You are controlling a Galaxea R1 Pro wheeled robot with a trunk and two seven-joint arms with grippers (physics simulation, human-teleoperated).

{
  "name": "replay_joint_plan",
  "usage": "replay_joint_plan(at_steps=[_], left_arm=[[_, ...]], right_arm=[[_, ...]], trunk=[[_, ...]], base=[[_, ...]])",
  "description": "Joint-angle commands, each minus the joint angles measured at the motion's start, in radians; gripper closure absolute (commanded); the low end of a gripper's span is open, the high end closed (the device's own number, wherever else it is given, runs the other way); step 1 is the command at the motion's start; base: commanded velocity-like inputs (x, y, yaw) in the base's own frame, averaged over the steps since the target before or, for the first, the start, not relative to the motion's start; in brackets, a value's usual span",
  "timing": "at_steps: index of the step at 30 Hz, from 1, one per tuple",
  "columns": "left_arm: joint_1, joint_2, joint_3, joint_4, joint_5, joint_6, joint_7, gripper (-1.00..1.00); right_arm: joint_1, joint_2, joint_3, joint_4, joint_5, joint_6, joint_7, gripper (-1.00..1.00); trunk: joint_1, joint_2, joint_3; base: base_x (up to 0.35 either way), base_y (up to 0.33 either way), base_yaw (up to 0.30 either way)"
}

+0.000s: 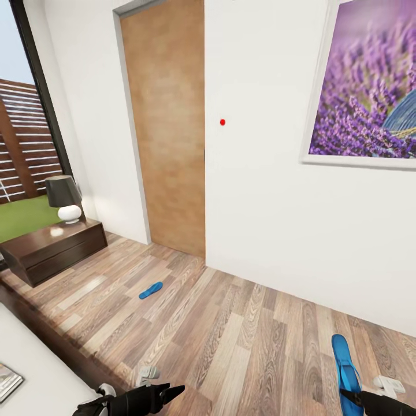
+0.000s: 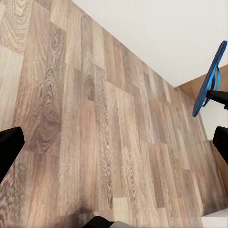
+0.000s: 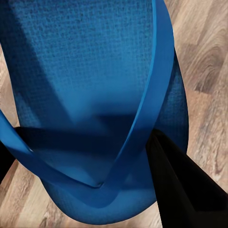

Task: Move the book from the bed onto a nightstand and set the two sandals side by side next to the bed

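One blue sandal (image 1: 150,290) lies flat on the wood floor in front of the door. The other sandal (image 1: 345,367) hangs above the floor at the lower right, with my right gripper (image 1: 353,396) shut on it. The right wrist view has this sandal (image 3: 90,71) up close, its thong strap against a black finger (image 3: 183,190). My left gripper (image 1: 172,394) is open and empty low over the floor beside the bed (image 1: 40,361). The book (image 1: 7,381) lies on the mattress at the far left edge. A dark nightstand (image 1: 55,245) stands past the bed.
A lamp (image 1: 65,198) with a dark shade and white base stands on the nightstand. A brown door (image 1: 167,127) and a white wall with a lavender picture (image 1: 370,86) close off the far side. A tall window (image 1: 23,144) is at the left.
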Motion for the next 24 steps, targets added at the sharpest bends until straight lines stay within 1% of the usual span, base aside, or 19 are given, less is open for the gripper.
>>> replay_joint_plan(at_steps=[1, 11, 15, 24], left_arm=[[0.0, 0.001, -0.005, -0.001, 0.01, 0.01, 0.0, -1.0], [0.0, 0.001, -0.006, 0.009, 0.009, 0.01, 0.0, -1.0], [0.0, 0.0, -0.005, 0.012, 0.009, 0.01, 0.001, -1.0], [-0.001, 0.001, -0.005, 0.013, 0.01, 0.008, 0.002, -1.0]], right_arm=[[0.0, 0.0, -0.004, 0.0, -0.006, 0.012, 0.004, 1.0], [0.0, 0.001, -0.004, 0.0, -0.006, 0.012, 0.004, 1.0], [0.0, 0.001, -0.004, 0.0, -0.006, 0.012, 0.004, 1.0], [0.0, 0.002, -0.004, 0.0, -0.005, 0.012, 0.004, 1.0]], trunk=[[0.0, 0.0, -0.001], [0.0, 0.0, -0.001], [-0.016, 0.028, 0.012], [-0.016, 0.028, 0.012]], base=[[0.0, 0.0, 0.0], [0.0, 0.0, 0.0], [0.0, 0.0, 0.0], [0.0, 0.0, 0.0]])
